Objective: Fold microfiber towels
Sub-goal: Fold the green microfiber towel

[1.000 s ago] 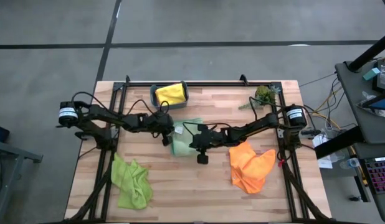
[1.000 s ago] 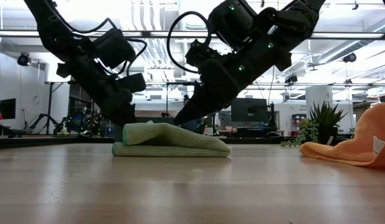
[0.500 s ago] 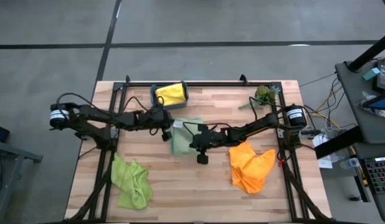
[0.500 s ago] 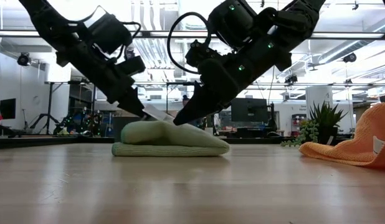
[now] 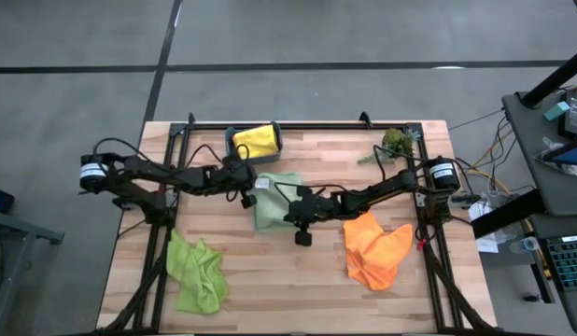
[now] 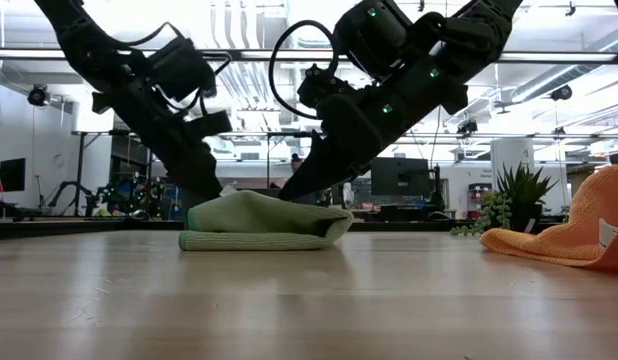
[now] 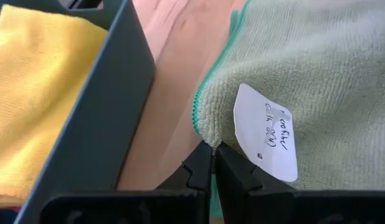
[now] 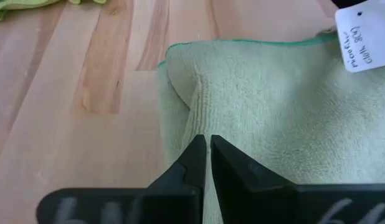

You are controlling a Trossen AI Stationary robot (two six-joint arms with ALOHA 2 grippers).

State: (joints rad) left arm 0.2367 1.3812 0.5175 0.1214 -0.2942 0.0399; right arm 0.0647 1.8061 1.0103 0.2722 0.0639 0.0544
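Dark grey bin [image 5: 234,147] with yellow towel [image 5: 257,141] beside sage towel [image 5: 272,201]

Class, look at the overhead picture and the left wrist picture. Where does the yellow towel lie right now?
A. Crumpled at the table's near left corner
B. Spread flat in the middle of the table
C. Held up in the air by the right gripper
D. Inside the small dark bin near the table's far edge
D: the yellow towel lies inside the bin at the table's far edge, and the left wrist view shows it behind the bin's wall.
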